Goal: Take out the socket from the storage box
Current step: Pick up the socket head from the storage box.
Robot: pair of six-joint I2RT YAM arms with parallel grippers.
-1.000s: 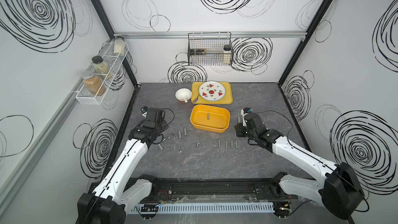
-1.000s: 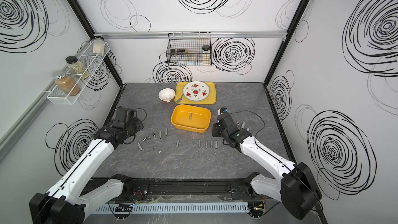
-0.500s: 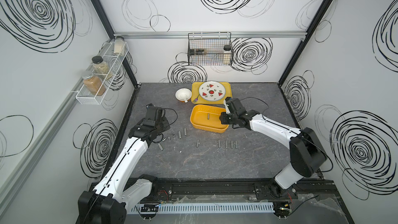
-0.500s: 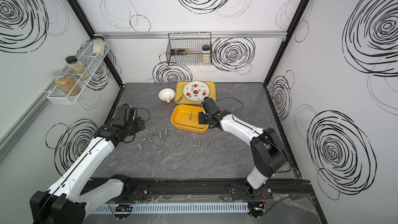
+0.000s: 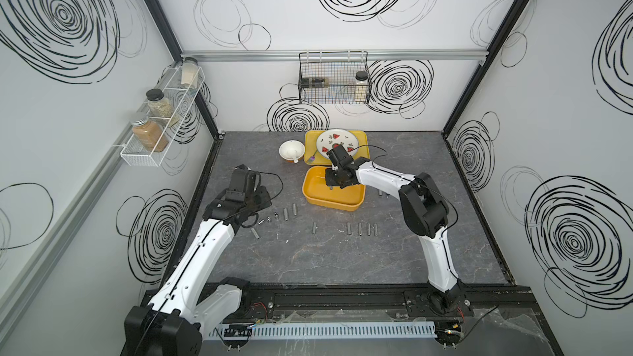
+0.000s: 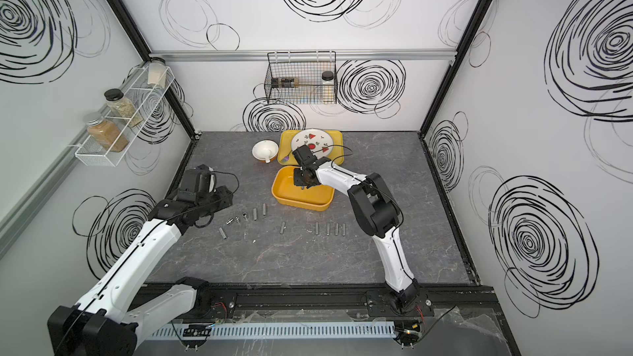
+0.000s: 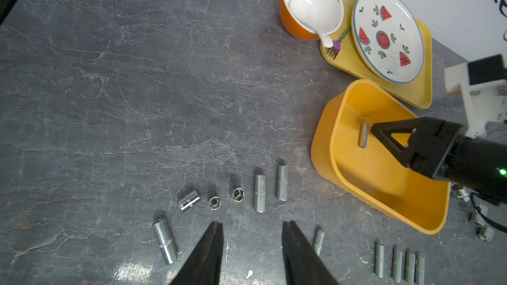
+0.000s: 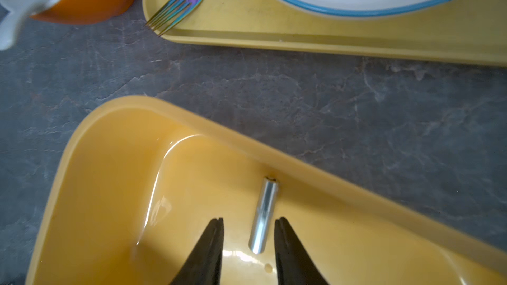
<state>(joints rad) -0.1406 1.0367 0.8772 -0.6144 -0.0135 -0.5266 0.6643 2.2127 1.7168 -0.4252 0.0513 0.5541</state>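
The right gripper [image 8: 249, 220] stands narrowly parted inside the storage box [image 8: 109, 176], tips flanking (not clamping) the socket [image 8: 264, 215], which lies flat by the wall. In both top views the storage box sits mid-frame. The left gripper [image 7: 251, 227] hangs parted above the table [image 7: 137, 78].

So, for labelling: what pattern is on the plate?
Plate: watermelons and leaves, blue rim; left wrist view.
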